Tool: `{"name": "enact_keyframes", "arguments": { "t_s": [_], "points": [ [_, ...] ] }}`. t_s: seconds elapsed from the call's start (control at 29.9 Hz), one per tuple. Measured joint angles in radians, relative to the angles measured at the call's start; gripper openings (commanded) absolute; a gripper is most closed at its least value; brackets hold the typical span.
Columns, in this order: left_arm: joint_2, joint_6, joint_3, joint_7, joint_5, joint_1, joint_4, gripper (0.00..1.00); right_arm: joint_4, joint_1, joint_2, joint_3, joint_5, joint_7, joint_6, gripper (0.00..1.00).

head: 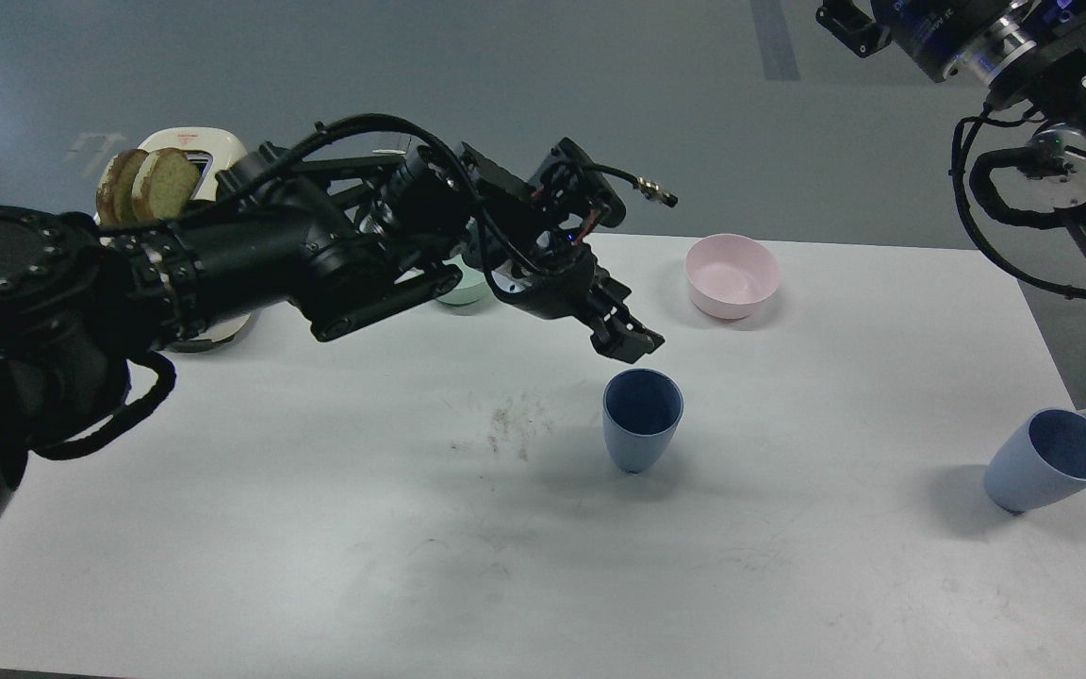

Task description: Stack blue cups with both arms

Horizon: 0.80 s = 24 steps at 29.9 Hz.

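One blue cup (642, 420) stands upright near the middle of the white table (788, 585), free of any gripper. My left gripper (628, 335) hovers just above and left of its rim, open and empty. The second blue cup (1050, 459) stands upright close to the table's right edge, mouth facing up. My right arm (1052, 160) hangs high at the upper right, well above and behind that cup. Its gripper is partly out of the frame.
A pink bowl (732, 273) sits at the back of the table, right of my left gripper. A mint-green bowl (463, 288) is mostly hidden behind my left arm. A cream toaster (187, 151) with bread slices stands at back left. Crumbs (505, 424) lie left of the centre cup.
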Motion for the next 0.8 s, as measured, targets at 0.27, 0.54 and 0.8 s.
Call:
{"name": "enact_keyframes", "arguments": {
  "t_s": [0.27,0.54,0.8],
  "points": [
    [0.211,0.000,-0.080,0.000,-0.441,-0.024,-0.017,0.97,0.200,-0.007,-0.237,-0.177,-0.127,0.000,0.000,1.00],
    [0.268,0.017,-0.088,0.001,-0.886,0.072,0.028,0.97,0.378,-0.010,-0.508,-0.276,-0.538,0.000,0.000,1.00],
    [0.264,0.051,-0.093,0.001,-1.027,0.194,0.064,0.97,0.400,-0.058,-0.661,-0.366,-0.899,0.000,0.000,1.00]
  ]
}}
